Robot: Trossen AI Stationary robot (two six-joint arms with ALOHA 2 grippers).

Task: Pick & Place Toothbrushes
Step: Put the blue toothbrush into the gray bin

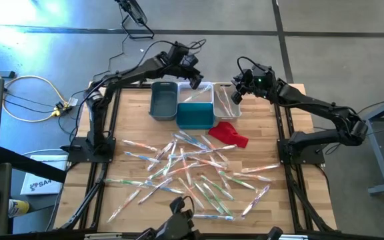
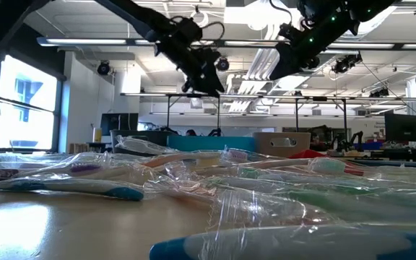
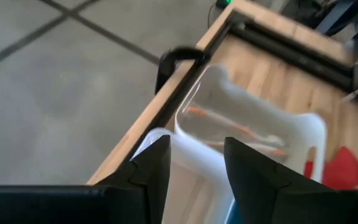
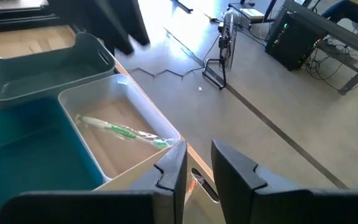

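My left gripper (image 1: 195, 81) hung with fingers apart and empty above the bins at the table's far edge; my right gripper (image 1: 237, 93), fingers slightly apart and empty, hovered beside it. Risk: dragging wrappers could snag neighbouring toothbrushes (image 1: 192, 167), heaped mid-table toward the near edge, well apart from both grippers.

Only partly legible lettering, "SA", on a white box (image 1: 37, 183) beside the table (image 1: 133, 127).
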